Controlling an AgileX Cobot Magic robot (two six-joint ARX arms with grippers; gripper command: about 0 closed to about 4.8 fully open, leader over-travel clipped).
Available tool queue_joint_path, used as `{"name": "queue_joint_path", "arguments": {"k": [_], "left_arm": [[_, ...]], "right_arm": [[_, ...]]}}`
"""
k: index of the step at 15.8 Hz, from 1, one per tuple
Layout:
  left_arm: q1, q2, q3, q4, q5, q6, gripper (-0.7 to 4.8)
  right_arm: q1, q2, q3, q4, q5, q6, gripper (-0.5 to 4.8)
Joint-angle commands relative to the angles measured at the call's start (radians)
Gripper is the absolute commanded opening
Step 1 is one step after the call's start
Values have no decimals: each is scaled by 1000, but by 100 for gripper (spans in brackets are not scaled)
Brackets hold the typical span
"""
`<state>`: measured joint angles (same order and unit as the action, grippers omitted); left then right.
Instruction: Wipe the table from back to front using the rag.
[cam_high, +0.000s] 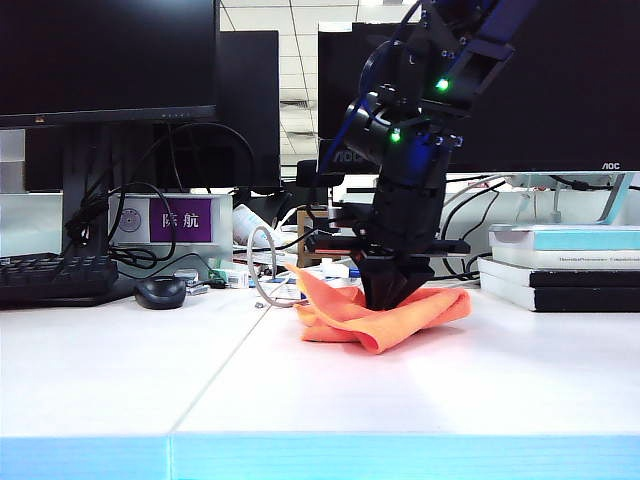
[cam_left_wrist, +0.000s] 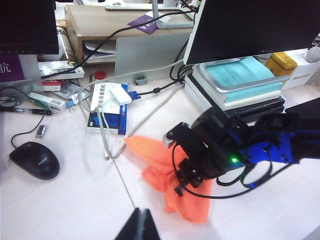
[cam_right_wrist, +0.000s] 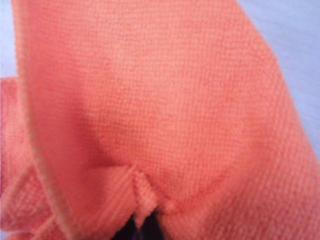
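Rag (cam_high: 385, 312) lies bunched mid-table (cam_high: 120, 385), pinched in the right gripper (cam_high: 392, 298); left gripper (cam_left_wrist: 141, 226), closed, hovers apart above.

We saw a black mouse (cam_high: 160, 292) beside a keyboard (cam_high: 55, 277), dark monitors (cam_high: 105, 60) behind, stacked books (cam_high: 560, 265) at the right, and a blue-white box (cam_left_wrist: 107, 112) among cables.

Exterior looks low across table (cam_high: 120, 380); wrists overlook rag (cam_left_wrist: 165, 165), right closest.
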<state>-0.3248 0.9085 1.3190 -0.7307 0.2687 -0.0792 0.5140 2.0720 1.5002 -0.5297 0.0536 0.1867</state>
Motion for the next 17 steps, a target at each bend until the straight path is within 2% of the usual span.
{"name": "queue_joint_path", "arguments": {"k": [1, 8, 15, 17], "left_arm": [[0, -2, 4, -2, 5, 0, -3], [0, -2, 4, -17, 5, 0, -3], [0, -2, 4, -17, 9, 0, -3], [0, -2, 4, -17, 9, 0, -3]], "right_arm": [[-10, 182, 222, -189, 35, -37, -6], [-42, 300, 445, -221, 61, -37, -6], [-86, 310, 447, -150, 57, -38, -6], [-86, 354, 540, -191, 57, -53, -6]]}}
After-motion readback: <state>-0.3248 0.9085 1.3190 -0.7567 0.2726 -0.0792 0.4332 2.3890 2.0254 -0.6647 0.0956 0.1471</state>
